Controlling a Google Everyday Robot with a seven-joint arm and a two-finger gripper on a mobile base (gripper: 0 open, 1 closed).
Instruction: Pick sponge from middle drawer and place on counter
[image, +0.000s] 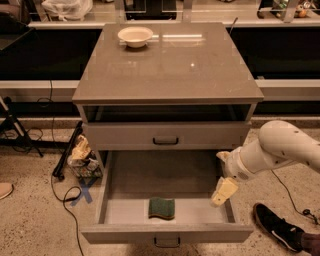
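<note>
The sponge, dark green face up with a pale yellow edge, lies on the floor of the open middle drawer, near its front and middle. My gripper hangs over the drawer's right side, to the right of the sponge and above it, holding nothing that I can see. The white arm comes in from the right edge. The counter is the glossy grey-brown top of the cabinet, behind and above the drawer.
A cream bowl stands at the counter's back left. The upper drawer front is shut. A bag of clutter and cables lie on the floor to the left. A black shoe is at the lower right.
</note>
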